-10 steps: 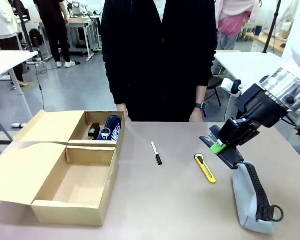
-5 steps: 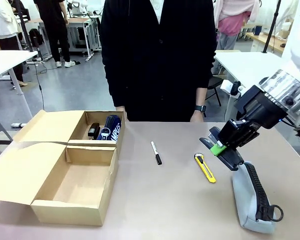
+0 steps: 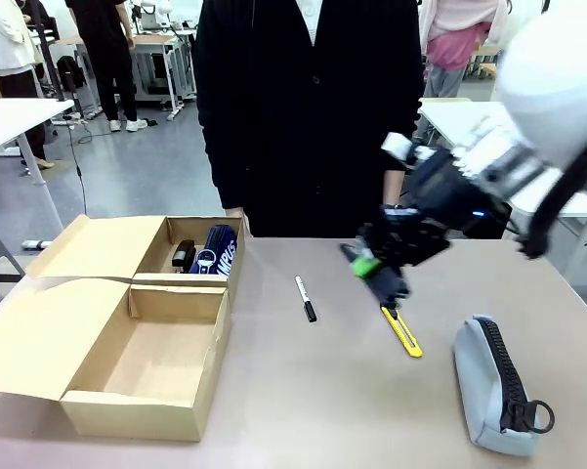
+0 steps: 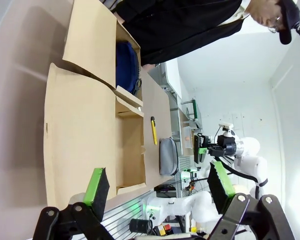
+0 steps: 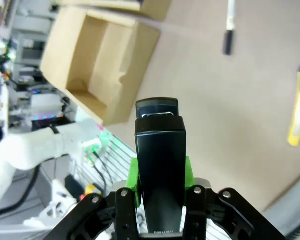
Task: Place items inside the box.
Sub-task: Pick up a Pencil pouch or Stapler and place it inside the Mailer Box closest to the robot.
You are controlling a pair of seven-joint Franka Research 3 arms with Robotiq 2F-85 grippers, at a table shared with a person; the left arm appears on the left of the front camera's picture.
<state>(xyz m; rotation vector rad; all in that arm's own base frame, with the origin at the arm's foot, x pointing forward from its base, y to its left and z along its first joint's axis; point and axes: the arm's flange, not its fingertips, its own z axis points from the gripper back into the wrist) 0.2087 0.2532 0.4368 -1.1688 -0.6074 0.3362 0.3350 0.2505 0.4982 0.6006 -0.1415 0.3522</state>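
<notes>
My right gripper [image 3: 376,269] hangs above the table's middle right, shut on a black stapler [image 5: 159,150]. In the front view it lines up with the far end of the yellow utility knife [image 3: 402,329], which lies flat on the table. The light grey-blue pouch [image 3: 493,383] with a black zipper lies at the near right. The brown cardboard box [image 3: 142,415] stands open at the left. Its far compartment holds the navy pouch [image 3: 218,249] and a small black item [image 3: 184,255]; its near compartment [image 3: 161,357] is bare. My left gripper [image 4: 158,185] is open, off beyond the box's left side.
A black-and-white marker [image 3: 306,298] lies between the box and the knife. A person in black stands at the far edge, hands [image 3: 386,227] resting at the table's rim. The box's flap lids [image 3: 39,322] lie spread to the left.
My right gripper has risen from beside the grey-blue pouch and swung left with the stapler, now in line with the knife's far end in the front view. The person's hands hardly moved.
</notes>
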